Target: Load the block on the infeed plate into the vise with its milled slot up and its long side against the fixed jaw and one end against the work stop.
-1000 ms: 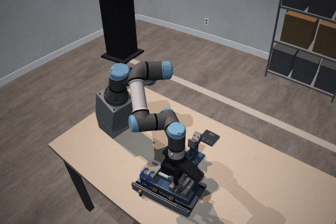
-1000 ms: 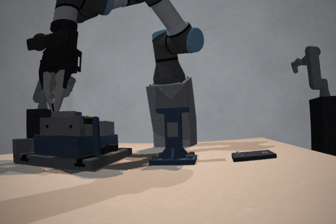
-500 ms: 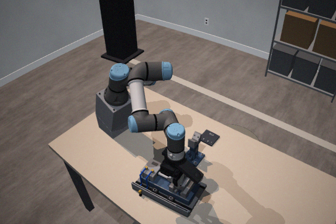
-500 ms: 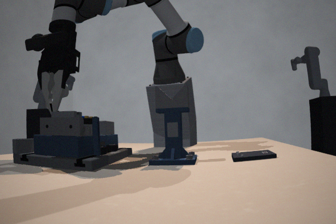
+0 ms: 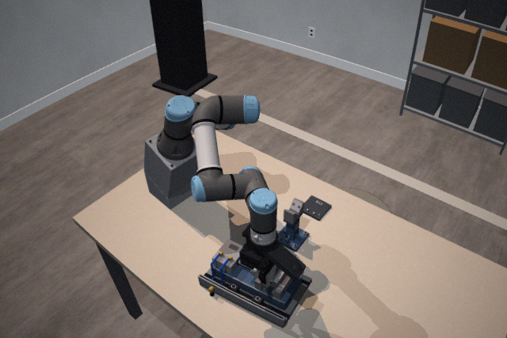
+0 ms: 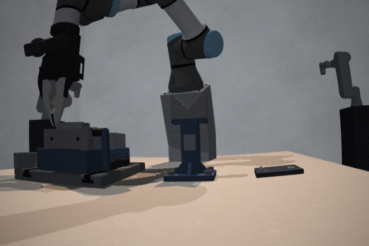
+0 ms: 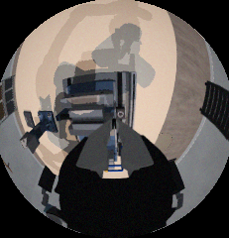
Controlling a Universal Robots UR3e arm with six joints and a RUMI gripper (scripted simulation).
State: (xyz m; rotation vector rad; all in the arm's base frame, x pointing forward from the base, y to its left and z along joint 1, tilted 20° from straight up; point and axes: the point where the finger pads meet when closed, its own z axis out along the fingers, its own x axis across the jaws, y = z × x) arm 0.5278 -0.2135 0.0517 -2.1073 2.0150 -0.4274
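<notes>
The vise base [image 5: 245, 275] [image 6: 62, 159] stands on the table. A grey block that looks like the part [image 7: 86, 115] lies lengthwise between the jaws. The fixed jaw [image 6: 64, 142] with two holes is on the side away from the air cylinder. My gripper [image 5: 263, 282] [image 6: 54, 126] [image 7: 114, 119] is shut and empty, pointing down, its tips low over the vise by one end of the block. Whether the tips touch it, which way its slot faces and its contact with jaw and stop I cannot tell. The infeed plate [image 5: 317, 207] [image 6: 278, 171] is bare.
The V-block [image 5: 291, 215] sits tilted on its blue stand [image 6: 189, 148], between the vise and the infeed plate. The air cylinder's fittings with blue hoses [image 5: 216, 262] stand up at the vise's other end. A raised rail [image 5: 245, 301] runs along the vise's side.
</notes>
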